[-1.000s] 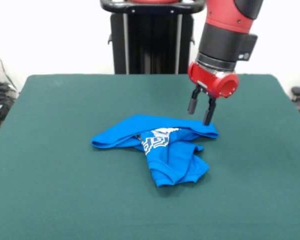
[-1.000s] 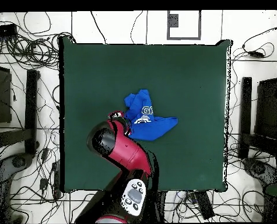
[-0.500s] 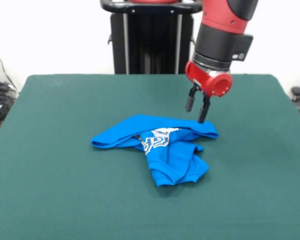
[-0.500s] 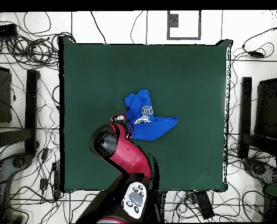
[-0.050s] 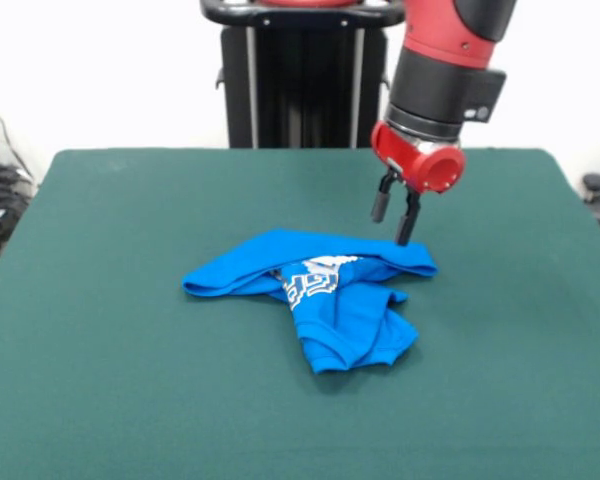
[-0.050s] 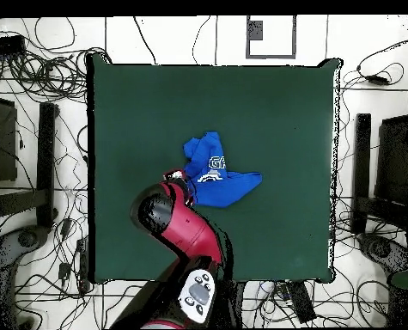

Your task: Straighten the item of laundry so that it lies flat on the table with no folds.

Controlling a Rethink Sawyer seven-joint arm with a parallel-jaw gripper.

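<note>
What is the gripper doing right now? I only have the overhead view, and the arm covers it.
Observer: In the front view the gripper is open and empty.
Operator: Is it touching the laundry?
Observer: No contact shows. Its tips hang just above one end of the item of laundry.
Operator: How crumpled is the cloth?
Observer: A rolled ridge runs along one edge, and a flap is doubled over beside the white lettering.
</note>
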